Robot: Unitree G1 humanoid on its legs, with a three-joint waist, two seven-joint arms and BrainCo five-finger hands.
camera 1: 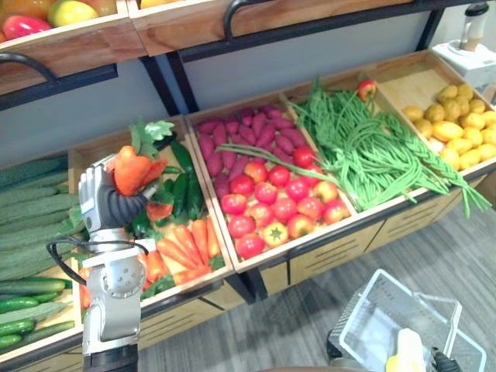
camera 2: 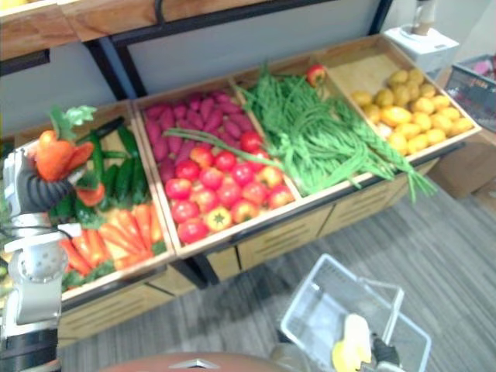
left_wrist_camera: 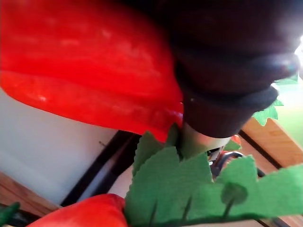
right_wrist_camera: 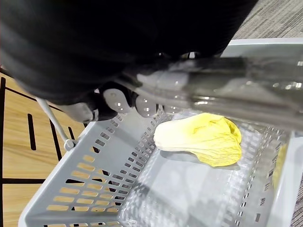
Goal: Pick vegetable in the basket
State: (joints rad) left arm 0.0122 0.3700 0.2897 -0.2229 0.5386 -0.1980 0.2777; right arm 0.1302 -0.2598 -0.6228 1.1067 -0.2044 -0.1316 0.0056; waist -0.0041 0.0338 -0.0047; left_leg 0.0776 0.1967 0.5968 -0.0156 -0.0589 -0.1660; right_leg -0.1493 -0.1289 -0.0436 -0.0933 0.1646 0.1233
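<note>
Left hand [camera 1: 105,200]: the fingers are curled round an orange-red vegetable [camera 1: 133,172] and clamp its body, with the leafy end uppermost. The vegetable is clear of the produce. It is held above the wooden crate [camera 1: 211,203] of carrots [camera 1: 186,244] and dark green vegetables [camera 1: 186,190] at the left of the stand.

Right hand [right_wrist_camera: 123,47]: it is closed round the basket handle [right_wrist_camera: 227,90] and carries the grey basket [camera 1: 364,318] low at the robot's right, well apart from the left hand. One pale yellow leafy cabbage [right_wrist_camera: 199,139] lies on the basket floor.

Status, as judged: the pick is complete; transfer and release are outstanding. The vegetable is not yet over the basket, and the arm must cross the front of the stand to reach it.

Condition of the vegetable: the skin is glossy and smooth, orange to red, and the outline is lobed like a pepper. The flat green leaves at the top have toothed edges and look like cloth, so this is probably an imitation. No damage is visible.
</note>
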